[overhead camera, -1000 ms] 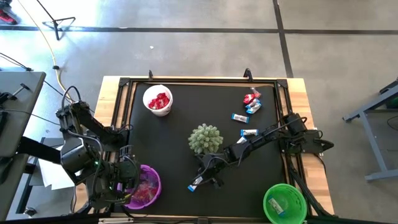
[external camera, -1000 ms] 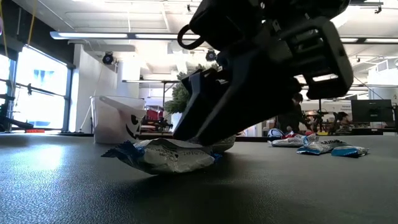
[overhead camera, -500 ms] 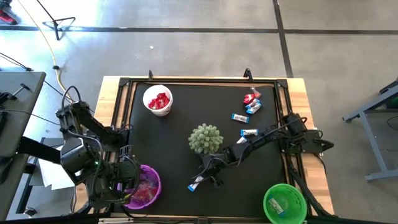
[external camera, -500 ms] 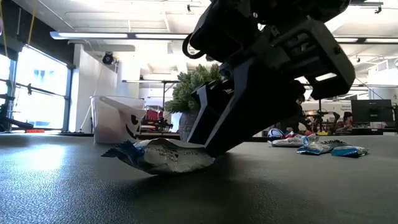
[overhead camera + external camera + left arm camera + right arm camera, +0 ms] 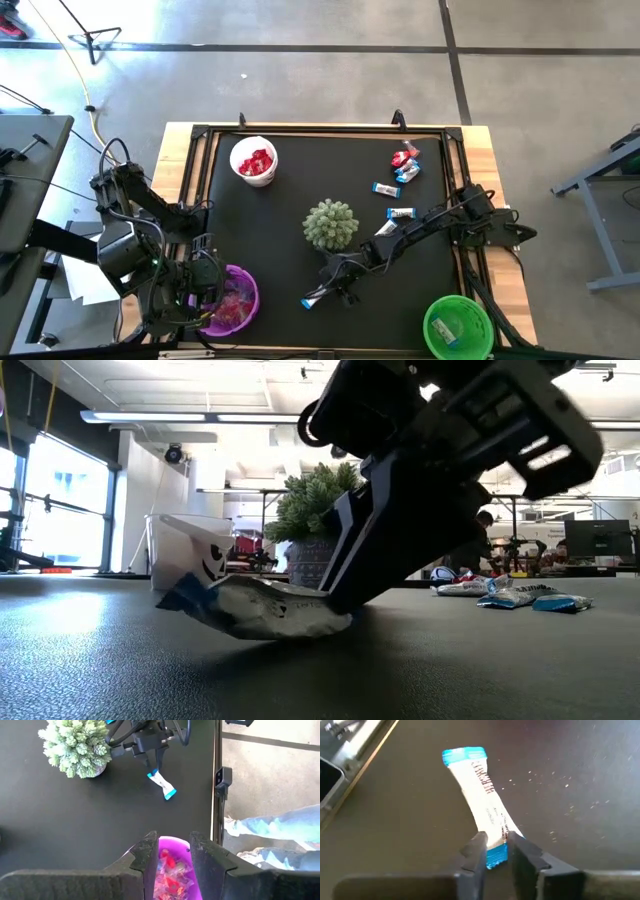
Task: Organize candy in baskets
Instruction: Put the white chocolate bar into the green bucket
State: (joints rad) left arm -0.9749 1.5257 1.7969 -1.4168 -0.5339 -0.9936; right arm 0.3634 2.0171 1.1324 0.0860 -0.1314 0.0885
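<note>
Black matting covers the desk [image 5: 260,230], where the right hand [image 5: 333,291] reaches down near the front edge and pinches one end of a blue-and-white candy [image 5: 314,295], its two fingers [image 5: 476,851] closed onto the blue tip of the wrapper. The far end of that candy tilts slightly up off the mat while its middle rests on it, as the table-level view [image 5: 250,610] shows. Just behind this hand stands a spiky pale-green ball plant [image 5: 330,223]. Further back and to the hand's right side lie loose candies: one blue-and-white piece [image 5: 400,212] close to the arm, another [image 5: 384,188] beyond it, and a small cluster of red and blue ones [image 5: 405,162] near the far right corner. A green basket [image 5: 458,325] sits at the front right corner, well apart from the hand, with a wrapped piece inside. A white basket [image 5: 254,160] holding red candies stands at the far left. The left hand [image 5: 171,851] hangs over a purple basket [image 5: 232,299] at the front left, its fingers parted and gripping nothing, with pinkish and red candies in the basket below. A person's legs in jeans [image 5: 280,827] show beside the desk.
</note>
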